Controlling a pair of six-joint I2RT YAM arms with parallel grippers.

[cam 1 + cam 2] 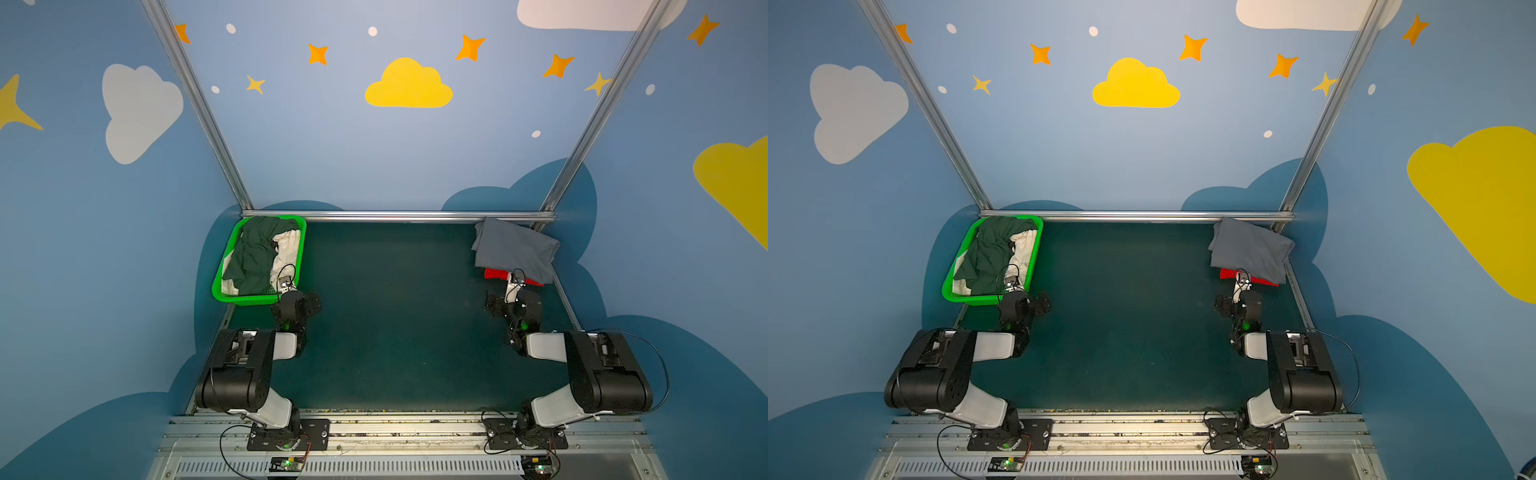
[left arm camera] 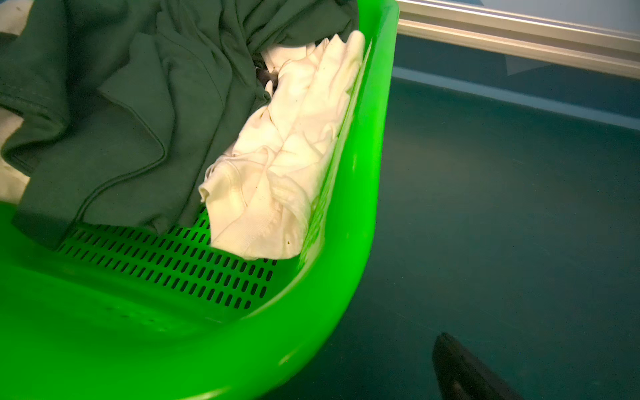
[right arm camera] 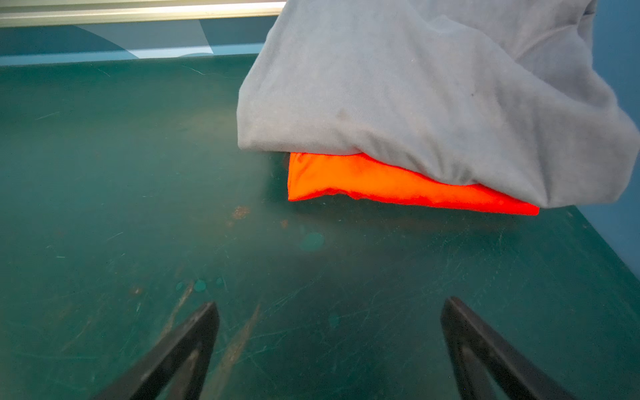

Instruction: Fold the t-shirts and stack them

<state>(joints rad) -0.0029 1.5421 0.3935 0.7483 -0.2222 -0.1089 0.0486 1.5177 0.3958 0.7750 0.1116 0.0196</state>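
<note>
Laundry half sorted: a grey t-shirt (image 1: 515, 249) was seen draped, loosely folded, over a folded red t-shirt (image 3: 381, 183) at the far right corner of the teal table mat (image 1: 395, 311), with the grey cloth overhanging and only roughly squared. Two more were left unfolded: the dark green t-shirt (image 1: 253, 253) and the cream-white t-shirt (image 2: 291, 145) were pictured crumpled together in the green basket (image 1: 248, 300) at the far left. The right gripper (image 3: 330, 303) was held wide open and empty over bare mat, just short of the stack. The left gripper (image 1: 296, 300) was poised at the basket's near corner, judged spread wide with nothing held, though only one finger was caught by its wrist view. Roughly half the job was judged outstanding.
</note>
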